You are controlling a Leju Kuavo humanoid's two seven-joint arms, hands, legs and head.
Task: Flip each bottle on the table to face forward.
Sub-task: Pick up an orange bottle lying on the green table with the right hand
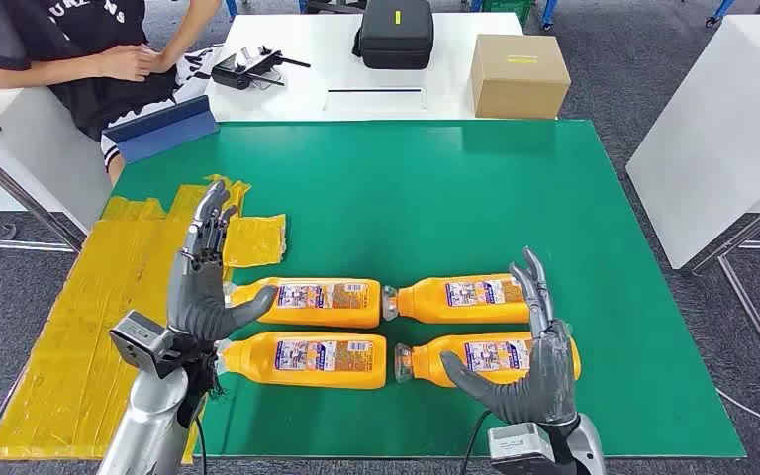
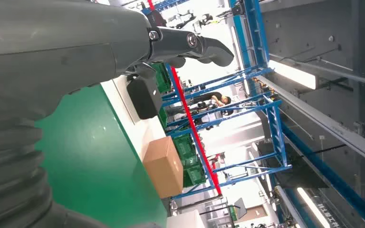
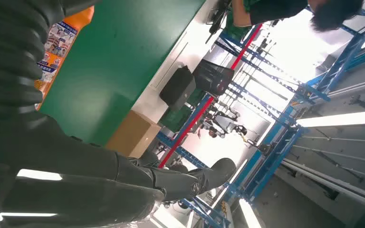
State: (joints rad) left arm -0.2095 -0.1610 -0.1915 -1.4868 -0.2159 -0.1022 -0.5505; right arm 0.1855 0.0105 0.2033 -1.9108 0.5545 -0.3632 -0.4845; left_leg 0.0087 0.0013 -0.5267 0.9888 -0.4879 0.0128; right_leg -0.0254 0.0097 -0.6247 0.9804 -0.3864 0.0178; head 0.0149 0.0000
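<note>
Several orange bottles lie on their sides on the green mat (image 1: 406, 188), labels up, in two rows. The far left bottle (image 1: 317, 302) and near left bottle (image 1: 307, 358) have their right ends facing the grey caps of the far right bottle (image 1: 460, 299) and near right bottle (image 1: 485, 358). My left hand (image 1: 201, 287) stands upright and open at the left ends of the left pair, fingers pointing away, holding nothing. My right hand (image 1: 529, 366) is raised open over the near right bottle, hiding part of it. An orange bottle (image 3: 59, 40) edges the right wrist view.
Yellow sheeting (image 1: 109, 297) covers the mat's left edge. Beyond the mat, a white table holds a black case (image 1: 396, 33), a cardboard box (image 1: 518, 75) and a controller (image 1: 247, 67). A seated person (image 1: 79, 49) is at the far left. White tables stand right.
</note>
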